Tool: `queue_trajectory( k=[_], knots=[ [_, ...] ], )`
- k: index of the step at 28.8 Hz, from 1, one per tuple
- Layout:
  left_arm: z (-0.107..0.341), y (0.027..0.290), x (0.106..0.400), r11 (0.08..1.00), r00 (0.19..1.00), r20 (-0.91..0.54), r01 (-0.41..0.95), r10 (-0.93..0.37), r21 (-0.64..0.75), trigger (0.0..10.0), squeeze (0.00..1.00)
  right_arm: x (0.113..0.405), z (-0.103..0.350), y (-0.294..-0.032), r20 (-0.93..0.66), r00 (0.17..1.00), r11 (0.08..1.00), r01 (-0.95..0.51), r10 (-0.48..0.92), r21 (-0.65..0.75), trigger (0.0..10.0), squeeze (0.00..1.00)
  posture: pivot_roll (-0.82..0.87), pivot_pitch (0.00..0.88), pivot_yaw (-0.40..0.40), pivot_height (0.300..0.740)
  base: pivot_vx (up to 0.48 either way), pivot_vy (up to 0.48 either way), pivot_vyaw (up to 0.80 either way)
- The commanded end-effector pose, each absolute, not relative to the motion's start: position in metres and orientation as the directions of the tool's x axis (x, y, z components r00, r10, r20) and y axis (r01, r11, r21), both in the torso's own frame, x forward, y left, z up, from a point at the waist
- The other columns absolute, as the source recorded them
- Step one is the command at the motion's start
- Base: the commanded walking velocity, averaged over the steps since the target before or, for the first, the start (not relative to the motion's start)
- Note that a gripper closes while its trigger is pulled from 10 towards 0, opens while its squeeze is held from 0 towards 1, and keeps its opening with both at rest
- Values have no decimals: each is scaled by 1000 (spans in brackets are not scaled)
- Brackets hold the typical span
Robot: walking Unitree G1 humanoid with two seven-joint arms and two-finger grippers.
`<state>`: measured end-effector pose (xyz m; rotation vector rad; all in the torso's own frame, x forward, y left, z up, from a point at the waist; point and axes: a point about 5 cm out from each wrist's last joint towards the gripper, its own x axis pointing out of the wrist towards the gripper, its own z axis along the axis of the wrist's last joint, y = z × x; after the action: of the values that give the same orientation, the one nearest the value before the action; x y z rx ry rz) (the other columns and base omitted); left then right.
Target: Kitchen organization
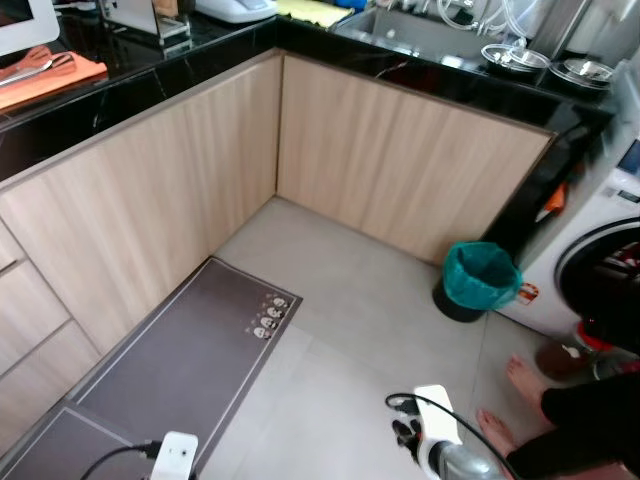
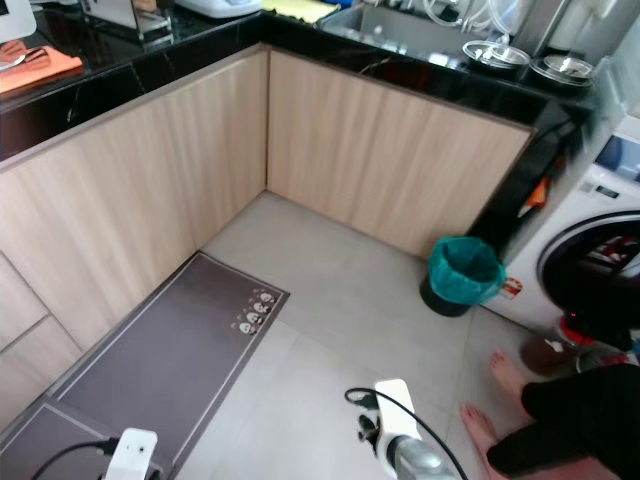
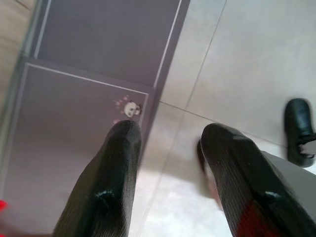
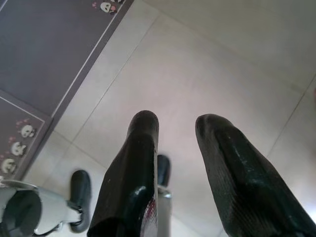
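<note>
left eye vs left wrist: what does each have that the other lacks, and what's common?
Left eye: black counter, wood cabinets, bin with a teal liner, washer, a person's bare feet.
Left wrist: left gripper, open and holding nothing, above the mat's edge.
Both: grey mat with a small cartoon print, the tiled floor, and the right gripper's black fingers.
</note>
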<state>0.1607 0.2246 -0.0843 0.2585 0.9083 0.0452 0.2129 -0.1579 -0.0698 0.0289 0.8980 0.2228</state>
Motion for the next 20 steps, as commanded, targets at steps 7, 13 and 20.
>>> queue_trajectory(
  k=[7,13,20],
  knots=[
    [-84,217,165,976,615,-782,88,106,201,10000,0,206,-73,-167,-780,596,980,-158,191,120,10000,0,3,57,-72,740,162,0,0],
    [-83,218,168,973,616,-780,96,107,209,10000,0,205,-74,-165,-785,593,984,-121,179,133,10000,0,-3,52,-61,740,454,0,-133],
    [-84,219,166,973,612,-783,97,106,208,10000,0,208,-72,-164,-776,602,982,-147,186,121,10000,0,8,42,-58,740,417,0,-433]
  ],
)
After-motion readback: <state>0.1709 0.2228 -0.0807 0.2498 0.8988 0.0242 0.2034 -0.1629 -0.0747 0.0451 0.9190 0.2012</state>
